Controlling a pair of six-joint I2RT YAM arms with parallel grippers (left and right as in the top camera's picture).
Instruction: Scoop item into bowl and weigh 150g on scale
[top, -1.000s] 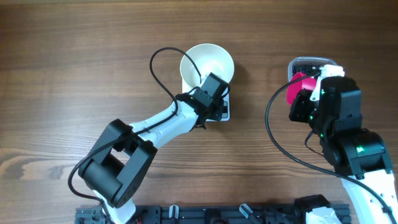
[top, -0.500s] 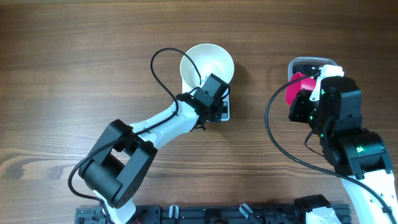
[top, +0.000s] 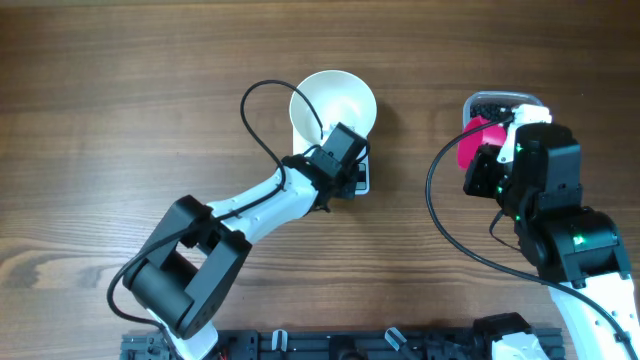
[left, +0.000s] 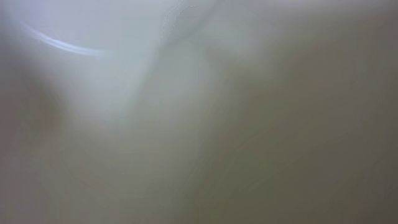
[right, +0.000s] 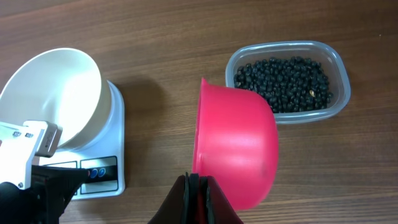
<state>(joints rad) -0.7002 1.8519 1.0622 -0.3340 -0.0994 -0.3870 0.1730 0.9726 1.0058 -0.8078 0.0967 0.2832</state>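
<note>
The white bowl (top: 333, 100) (right: 53, 93) stands empty on the white scale (top: 362, 181) (right: 115, 124). My left gripper (top: 350, 172) (right: 73, 176) is shut, its black tip at the round buttons on the scale's front edge. The left wrist view shows only a blurred whitish surface. The item, small black beans (right: 283, 74) (top: 492, 101), fills a clear tub (right: 339, 93). My right gripper (right: 198, 186) (top: 482, 160) is shut on the handle of a pink scoop (right: 236, 143) (top: 470, 145), which hangs tilted just in front of the tub, between it and the scale.
A wooden table (top: 150, 90) carries everything. The left arm (top: 250, 205) reaches in from the near left, the right arm (top: 560, 230) from the near right, each trailing a black cable. A black rail (top: 330, 345) runs along the near edge.
The left arm's elbow has shifted very slightly. The scoop, bowl and right arm have kept their places.
</note>
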